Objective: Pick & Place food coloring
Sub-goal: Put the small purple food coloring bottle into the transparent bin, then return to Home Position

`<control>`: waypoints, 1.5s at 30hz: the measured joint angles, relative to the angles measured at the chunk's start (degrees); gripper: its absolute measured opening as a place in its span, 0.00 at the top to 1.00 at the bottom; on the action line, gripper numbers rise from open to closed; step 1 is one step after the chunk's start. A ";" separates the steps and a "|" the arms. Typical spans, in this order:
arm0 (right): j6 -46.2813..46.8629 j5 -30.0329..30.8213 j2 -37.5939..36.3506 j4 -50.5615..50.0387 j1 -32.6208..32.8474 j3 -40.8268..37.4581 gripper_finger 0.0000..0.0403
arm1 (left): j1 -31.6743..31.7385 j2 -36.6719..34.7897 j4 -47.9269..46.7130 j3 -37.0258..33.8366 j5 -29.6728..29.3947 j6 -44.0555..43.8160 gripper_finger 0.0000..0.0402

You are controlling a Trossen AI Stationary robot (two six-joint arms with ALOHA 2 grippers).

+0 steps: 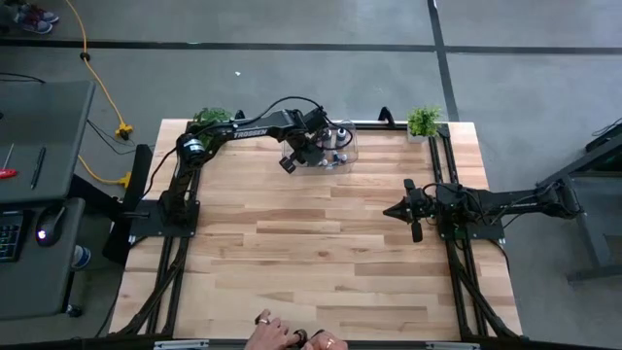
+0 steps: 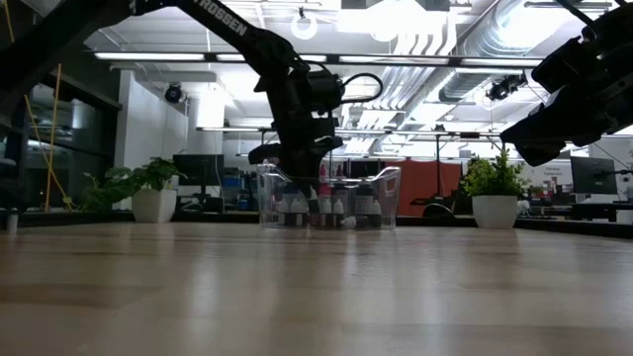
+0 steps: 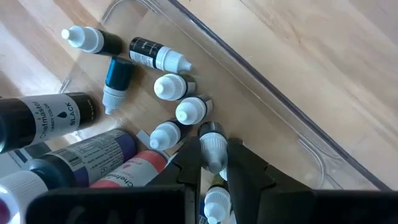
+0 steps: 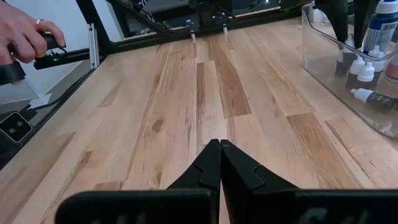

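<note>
High view: the left arm reaches across the far edge of the wooden table [image 1: 321,243], its left gripper [image 1: 309,154] lowered into the clear plastic bin [image 1: 348,131] that holds the food coloring bottles [image 1: 337,146]. The right gripper [image 1: 394,210] waits at the right side, well apart from the bin. A person's hand [image 1: 282,335] shows at the near edge.

Low view: the left gripper hangs down inside the bin, among upright bottles, between two potted plants [image 2: 148,188].

Left wrist view: the dark fingers [image 3: 242,165] are clamped on one small white-capped bottle [image 3: 212,144] — others lie and stand just beside it, and a larger one is labelled BLACK [image 3: 53,118].

Right wrist view: the fingers [image 4: 239,168] are pressed together, holding nothing — above bare wood, the bin off to one side.
</note>
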 joint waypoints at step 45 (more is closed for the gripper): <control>-0.01 -0.02 -0.01 0.00 0.02 -0.01 1.00 | -0.15 0.70 0.50 0.09 -1.93 -1.09 0.65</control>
